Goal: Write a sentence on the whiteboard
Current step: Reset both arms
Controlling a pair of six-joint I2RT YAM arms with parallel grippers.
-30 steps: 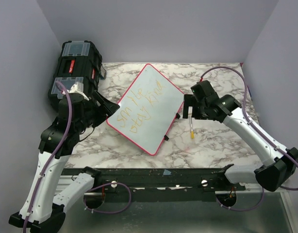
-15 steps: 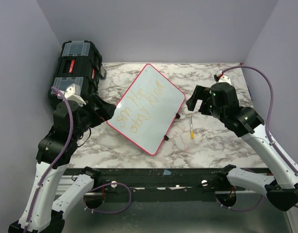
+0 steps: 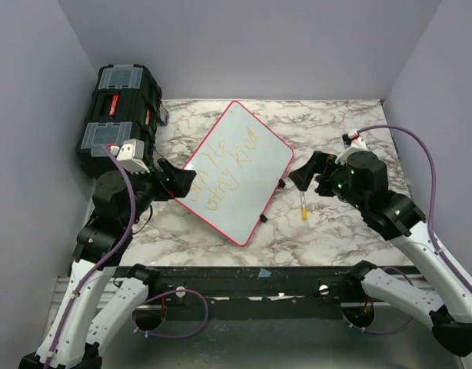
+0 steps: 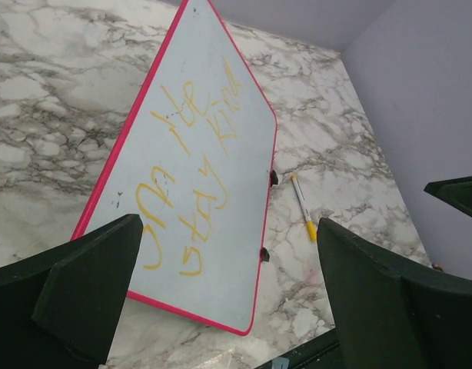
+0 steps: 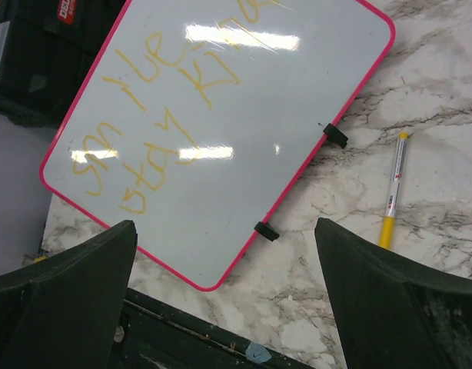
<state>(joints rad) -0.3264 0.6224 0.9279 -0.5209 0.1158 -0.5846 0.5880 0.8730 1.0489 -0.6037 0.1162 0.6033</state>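
Fingers (image 4: 82, 284) on both wrists apart; sentence (image 5: 168, 115) partly illegible under glare.

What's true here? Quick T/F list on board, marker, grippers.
1. The whiteboard is blank. False: a yellow-orange sentence runs across it in two lines.
2. The marker lies on the table beside the whiteboard's clipped edge, not touching it. True.
3. The right gripper holds the marker. False: it is open and empty.
4. The left gripper is open. True.
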